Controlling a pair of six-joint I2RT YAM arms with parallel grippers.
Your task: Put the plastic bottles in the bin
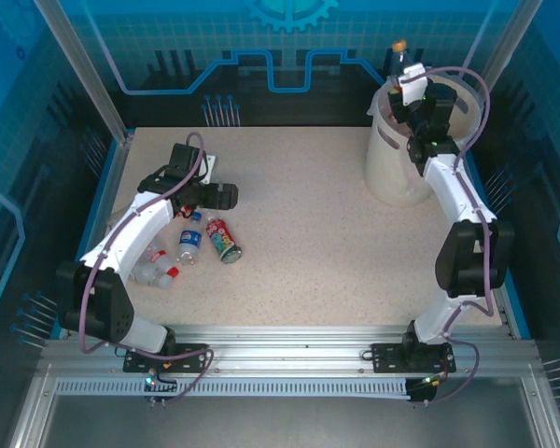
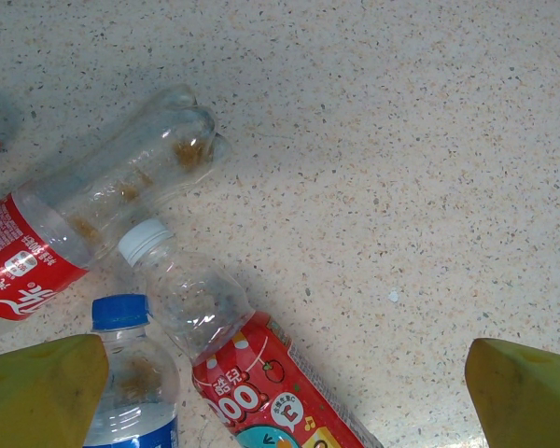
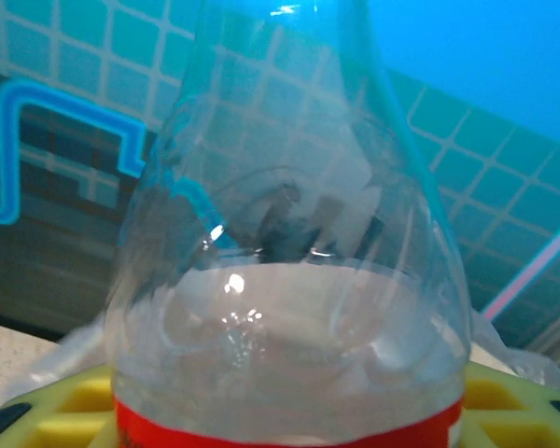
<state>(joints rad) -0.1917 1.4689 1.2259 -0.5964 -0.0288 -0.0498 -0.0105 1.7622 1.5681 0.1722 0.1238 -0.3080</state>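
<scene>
- Now the right gripper (image 1: 406, 82) is clamped on the held bottle (image 3: 289, 280), with a yellow pad (image 3: 56, 411) on either side at its red label.
- The held bottle stands upright above the bin (image 1: 385, 163), cap up and long axis vertical.
- From the top view it seems to hang nearer the bin's far-left rim than its middle, but height may skew that and I cannot be sure.
- The drop turns on the bin's mouth lying straight below the bottle's base, so a nudge toward the bin's middle looks safer before the jaws part.
- The left gripper (image 1: 222, 195) is spread wide and holds nothing, well apart from the bin, to its left.
- Beneath it bottles lie on their sides: a colourful bottle (image 2: 252, 373), a blue-capped bottle (image 2: 131, 383) and a red bottle (image 2: 65, 233).
- The colourful bottle lies between the left fingers, its long axis slanting across their gap.
- The left arm is much the nearer to these.
</scene>
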